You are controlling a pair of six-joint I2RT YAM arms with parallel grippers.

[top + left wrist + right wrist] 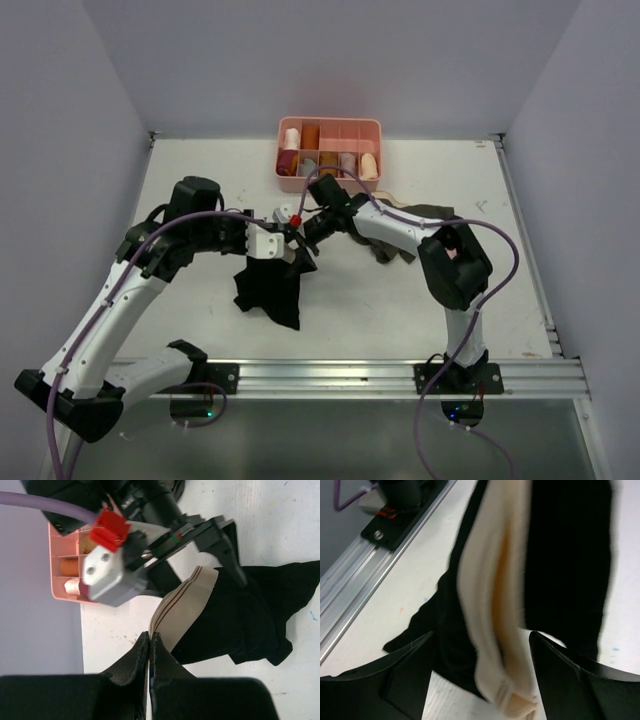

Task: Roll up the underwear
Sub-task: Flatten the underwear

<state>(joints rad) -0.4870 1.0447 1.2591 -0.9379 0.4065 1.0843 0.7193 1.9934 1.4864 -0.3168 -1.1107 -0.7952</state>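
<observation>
I see the small black cloth underwear [270, 290] near the middle of the white surface [200, 180], between my two arms and on the near side of the pink plastic compartment tray [372, 128]. Its light beige waistband with thin brown stripes [186, 602] is gathered up at the end toward the tray. The black cloth spreads from there toward the near edge.

The left pincer [150, 647] is clenched. In the left wrist view its two dark fingers meet with no gap, and the edge of the waistband runs into the seam between them, so it is grasping the underwear by the waistband.

The right pincer [481, 636] is released. Its fingers [410, 672] stand wide apart, with the folded waistband and some black cloth hanging between them. I cannot tell whether either finger touches the cloth.

The two pincers sit just beside each other at the waistband. A crumpled olive-brown garment [425, 213] lies under the right arm, apart from the underwear.
</observation>
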